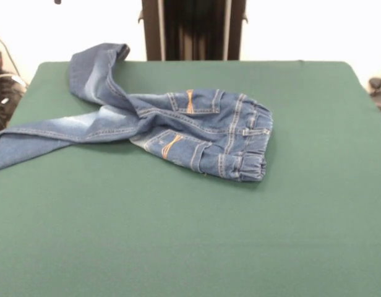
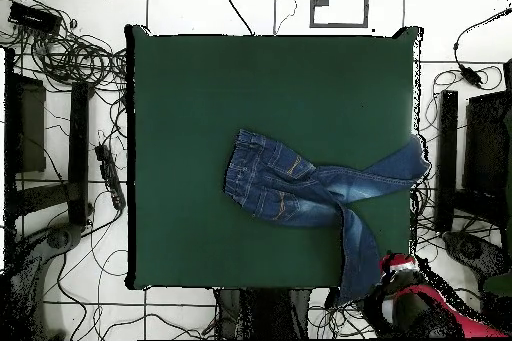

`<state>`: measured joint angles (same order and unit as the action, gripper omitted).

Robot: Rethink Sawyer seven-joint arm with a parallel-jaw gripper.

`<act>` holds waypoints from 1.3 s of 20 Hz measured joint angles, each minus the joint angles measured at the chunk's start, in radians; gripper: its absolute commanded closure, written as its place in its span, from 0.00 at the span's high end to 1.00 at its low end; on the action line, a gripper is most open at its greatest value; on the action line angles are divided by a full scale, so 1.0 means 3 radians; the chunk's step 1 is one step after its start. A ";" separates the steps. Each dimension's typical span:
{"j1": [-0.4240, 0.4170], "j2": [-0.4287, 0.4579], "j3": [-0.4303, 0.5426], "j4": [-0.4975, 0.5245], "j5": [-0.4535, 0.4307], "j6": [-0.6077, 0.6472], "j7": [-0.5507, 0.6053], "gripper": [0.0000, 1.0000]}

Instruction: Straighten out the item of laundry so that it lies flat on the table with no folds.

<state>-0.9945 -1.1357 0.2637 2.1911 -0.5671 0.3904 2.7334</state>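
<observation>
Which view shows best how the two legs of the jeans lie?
The overhead view: both legs of the jeans show whole, spread apart toward the table edges. The front view shows the jeans with one leg cut off at the picture's edge.

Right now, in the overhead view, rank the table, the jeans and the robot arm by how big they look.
1. Table: by far the largest.
2. Jeans: cover a small share of the table, with both legs reaching its edges.
3. Robot arm: only a red and black part shows at the table's corner, so its rank is unsure.
</observation>
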 measured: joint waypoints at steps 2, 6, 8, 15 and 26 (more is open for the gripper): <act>0.0021 -0.0020 0.0007 -0.0002 0.0018 -0.0008 0.0000 1.00; 0.0256 0.0014 -0.0018 -0.0022 0.0069 -0.0034 0.0000 1.00; 0.0354 0.0032 -0.0032 -0.0034 0.0105 -0.0034 0.0000 1.00; 0.0887 0.0076 -0.0085 -0.0154 0.0434 -0.0005 0.0000 1.00; 0.1981 0.0493 -0.0644 -0.0951 0.0826 0.0117 0.0078 1.00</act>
<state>-0.4002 -0.9877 0.0705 1.9060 -0.3193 0.4254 2.7567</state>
